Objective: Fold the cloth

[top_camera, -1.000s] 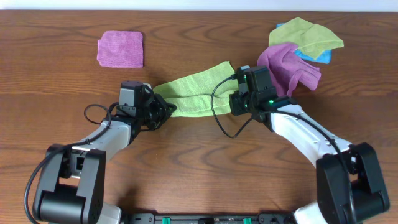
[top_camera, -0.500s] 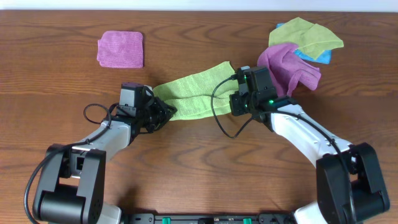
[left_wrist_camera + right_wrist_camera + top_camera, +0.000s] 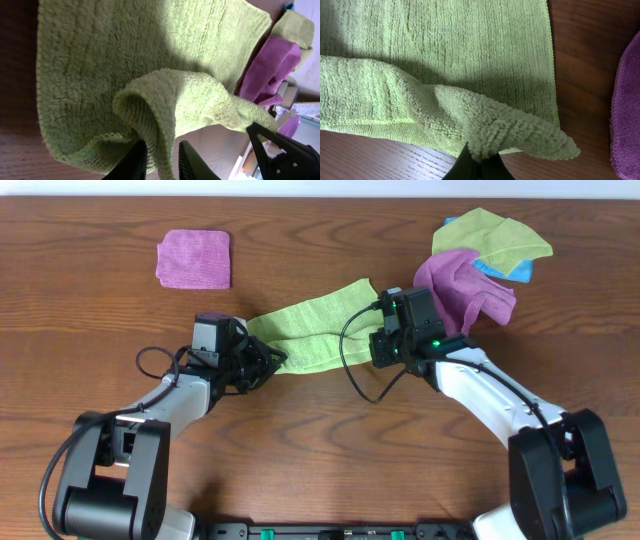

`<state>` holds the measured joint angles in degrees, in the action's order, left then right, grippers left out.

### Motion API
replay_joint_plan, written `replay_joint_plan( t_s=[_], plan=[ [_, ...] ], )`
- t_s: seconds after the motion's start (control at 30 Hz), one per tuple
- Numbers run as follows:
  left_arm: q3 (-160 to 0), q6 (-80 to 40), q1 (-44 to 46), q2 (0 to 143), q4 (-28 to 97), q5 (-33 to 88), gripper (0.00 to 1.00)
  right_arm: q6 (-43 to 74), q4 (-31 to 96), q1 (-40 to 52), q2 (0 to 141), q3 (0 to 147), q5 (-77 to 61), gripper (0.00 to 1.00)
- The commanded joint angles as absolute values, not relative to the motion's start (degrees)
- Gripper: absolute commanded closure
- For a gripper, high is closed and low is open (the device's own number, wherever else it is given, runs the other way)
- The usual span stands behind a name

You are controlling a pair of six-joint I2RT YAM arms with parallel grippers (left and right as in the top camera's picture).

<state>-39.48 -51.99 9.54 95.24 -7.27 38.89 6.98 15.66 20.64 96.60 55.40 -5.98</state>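
Note:
The lime-green cloth point(image 3: 310, 325) lies stretched across the middle of the table, between my two grippers. My left gripper point(image 3: 272, 361) is at its near left corner. In the left wrist view a raised fold of the cloth point(image 3: 125, 60) runs down between the two fingers of the left gripper point(image 3: 161, 162), which stand close around it. My right gripper point(image 3: 380, 345) is at the near right corner. In the right wrist view the right gripper point(image 3: 479, 162) is shut tight on a bunched corner of the cloth point(image 3: 445, 45), lifted a little off the wood.
A folded purple cloth point(image 3: 194, 259) lies at the far left. A crumpled purple cloth point(image 3: 470, 285) lies just right of my right gripper and shows in the right wrist view point(image 3: 627, 110). Behind it another green cloth point(image 3: 500, 238) is bunched with a blue one point(image 3: 505, 272).
My left gripper's fingers have opened a little at the cloth's near left corner, and that edge has bunched slightly. The right arm has not moved.

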Motion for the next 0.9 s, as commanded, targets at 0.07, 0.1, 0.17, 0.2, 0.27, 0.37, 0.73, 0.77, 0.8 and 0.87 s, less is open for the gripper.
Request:
replay_joint_plan(
  t_s=[0.07, 0.1, 0.17, 0.2, 0.27, 0.37, 0.73, 0.77, 0.8, 0.87],
  plan=[
    [-39.31, -48.58, 8.19, 93.56, -3.68, 40.12, 0.77, 5.58, 16.38, 21.12, 96.64, 56.58, -6.20, 0.99],
    [-39.31, -48.25, 7.75, 93.36, -2.96, 40.14, 0.77, 5.48, 16.49, 21.15, 96.64, 56.58, -6.17, 0.99],
    [-39.33, -48.12, 6.74, 92.82, -1.67, 40.12, 0.78, 5.48, 16.53, 21.15, 96.64, 56.58, -6.17, 0.99],
    [-39.33, -47.94, 6.33, 92.60, -1.52, 40.14, 0.77, 5.48, 16.51, 21.15, 96.64, 56.58, -6.17, 0.99],
    [-39.33, -47.97, 6.20, 92.42, -1.54, 40.10, 0.77, 5.48, 16.51, 21.15, 96.64, 56.58, -6.17, 0.99],
    [-39.35, -47.97, 6.35, 92.44, -1.50, 39.57, 0.77, 5.48, 16.49, 21.15, 96.66, 56.58, -6.17, 0.99],
    [-39.35, -48.93, 6.46, 92.47, -2.20, 35.51, 0.75, 5.48, 16.47, 21.15, 96.64, 56.58, -6.17, 0.99],
    [-39.35, -49.10, 6.46, 92.47, -2.39, 35.51, 0.75, 5.48, 16.47, 21.15, 96.64, 56.58, -6.17, 0.99],
    [-39.35, -49.39, 6.46, 92.47, -2.42, 35.48, 0.75, 5.48, 16.47, 21.15, 96.64, 56.58, -6.15, 0.99],
    [-39.35, -50.00, 6.52, 92.49, -2.61, 35.35, 0.75, 5.48, 16.45, 21.15, 96.64, 56.58, -5.98, 0.99]
  ],
)
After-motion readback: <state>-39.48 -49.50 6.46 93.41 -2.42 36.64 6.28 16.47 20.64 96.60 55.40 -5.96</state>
